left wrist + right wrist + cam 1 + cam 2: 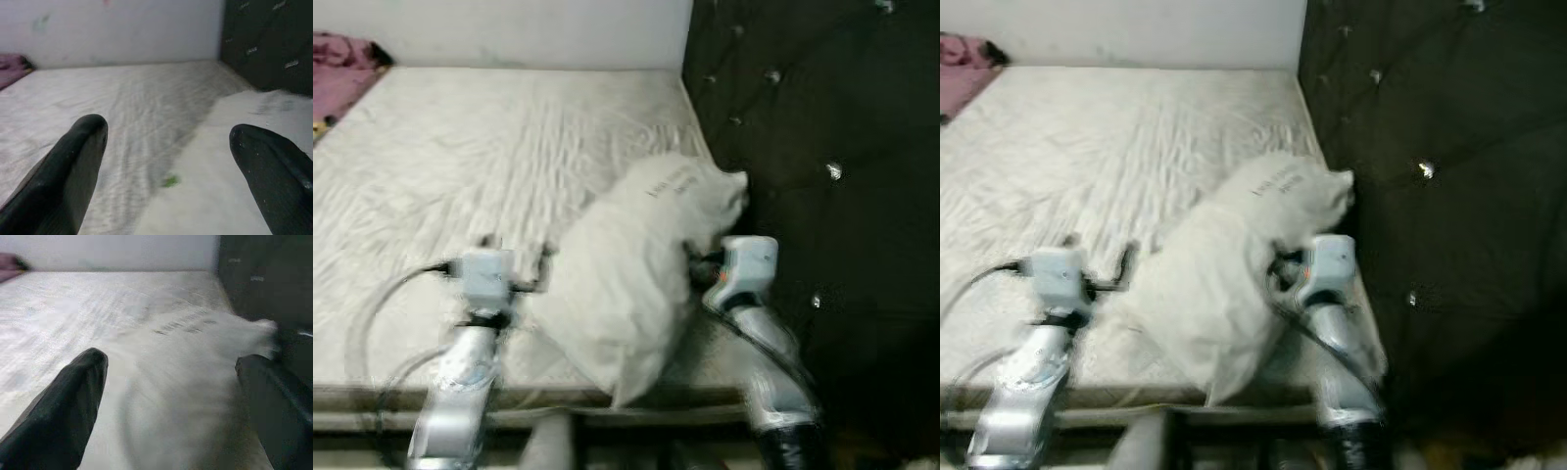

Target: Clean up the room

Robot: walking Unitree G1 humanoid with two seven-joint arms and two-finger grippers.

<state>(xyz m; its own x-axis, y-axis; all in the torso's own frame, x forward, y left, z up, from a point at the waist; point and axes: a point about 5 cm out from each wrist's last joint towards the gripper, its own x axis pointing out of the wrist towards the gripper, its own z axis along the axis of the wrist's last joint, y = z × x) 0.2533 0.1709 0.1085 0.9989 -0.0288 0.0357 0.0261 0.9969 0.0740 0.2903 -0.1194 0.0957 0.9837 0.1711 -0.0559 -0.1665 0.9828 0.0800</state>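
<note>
While the white pillow (pixel 636 274) lies slantwise on the mattress (pixel 460 157), it sits toward the near edge and close to the corner where that edge meets the dark tufted headboard (pixel 822 127), its far tip just beside the padding. Some printed lettering shows near that far tip, too blurred to read. The left gripper (pixel 168 147) is at the pillow's left flank with its fingers (pixel 73 161) spread wide, one over the bare sheet and the other over white pillow cloth; nothing is pinched between them. The right gripper (pixel 171 377) is at the pillow's right flank, between it and the headboard, its fingers (pixel 68 401) likewise spread, with the pillow's bulk lying to the left of them both. Whether any finger actually touches the cloth cannot be told through the blur.

My reading is that the step in hand is tidying the bed: bracketing the pillow from both sides to take hold of it and set it straight against the headboard. The next move calls for both grippers to close on the soft cloth together, deep enough that it does not slip free. A pink cloth (pixel 342 64) lies at the mattress's far left corner, well apart.
</note>
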